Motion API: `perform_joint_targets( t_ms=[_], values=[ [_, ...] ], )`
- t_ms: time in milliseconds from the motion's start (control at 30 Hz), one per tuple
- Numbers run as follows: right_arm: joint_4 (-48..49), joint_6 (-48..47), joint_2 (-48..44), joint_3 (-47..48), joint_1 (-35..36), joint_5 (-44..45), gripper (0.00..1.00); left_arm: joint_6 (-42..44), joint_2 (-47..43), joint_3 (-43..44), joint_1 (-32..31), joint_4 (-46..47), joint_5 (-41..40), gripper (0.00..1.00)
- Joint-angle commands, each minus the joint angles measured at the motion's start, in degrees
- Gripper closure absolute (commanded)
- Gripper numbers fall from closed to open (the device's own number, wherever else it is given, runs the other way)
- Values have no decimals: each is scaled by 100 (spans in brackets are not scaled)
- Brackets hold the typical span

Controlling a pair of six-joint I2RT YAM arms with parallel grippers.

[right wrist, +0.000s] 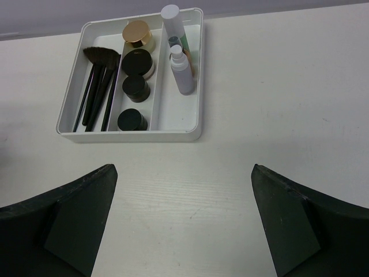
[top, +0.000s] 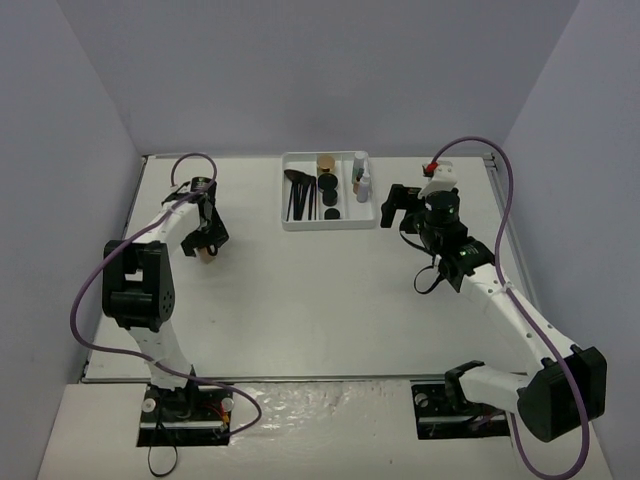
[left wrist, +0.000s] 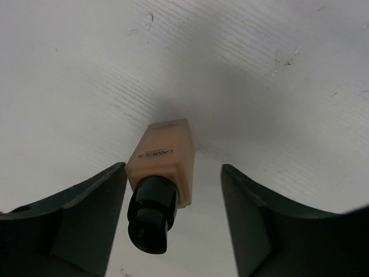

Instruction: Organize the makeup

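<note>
Table [top: 300, 300]: white surface, both arms reaching out over it from the near edge.
Left gripper [left wrist: 173, 167]: over the left side of the table, pointing down, jaws part open and set astride the tan bottle [left wrist: 167, 153].
Left grip: not closed. There is clear table between the bottle and the right-hand finger [left wrist: 259, 231]. The gap at the other finger is very thin, and contact there cannot be confirmed.
Tan bottle: on the table, well apart from the tray, between the left fingers. The black cap [left wrist: 153, 210] is the end nearest the wrist camera. Upright or tilted: cannot tell.
Right gripper [right wrist: 183, 173]: above bare table on the right side, jaws wide, holding nothing, facing the tray from just beside it.
Tray [right wrist: 196, 86]: white, three compartments, at the far centre of the table.
Tray, left compartment: thin black brushes [right wrist: 98, 86] lying lengthwise, one with a fan head.
Tray, middle compartment: a gold-lidded jar [right wrist: 137, 33] at the far end and three round black compacts [right wrist: 136, 88] in a row nearer.
Tray, right compartment: small bottles [right wrist: 181, 69] at the far end, one white-capped, one pale green, one pale spray type. The near part is bare.
</note>
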Motion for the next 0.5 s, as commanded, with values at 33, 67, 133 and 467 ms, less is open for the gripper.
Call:
perform_joint_targets(
  t_ms=[33, 67, 133, 467],
  values=[
    [290, -3, -218, -15, 24, -67, 0, -47, -236, 344, 19, 31, -18, 64],
    [294, 1, -214, -15, 29, -67, 0, -22, -253, 361, -6, 40, 11, 69],
    [287, 20, -213, -15, 21, -76, 0, 24, -270, 455, -113, -24, 63, 82],
    [260, 46, -213, -6, 22, -84, 0, 173, -159, 1315, -1725, -230, 253, 98]
  ],
)
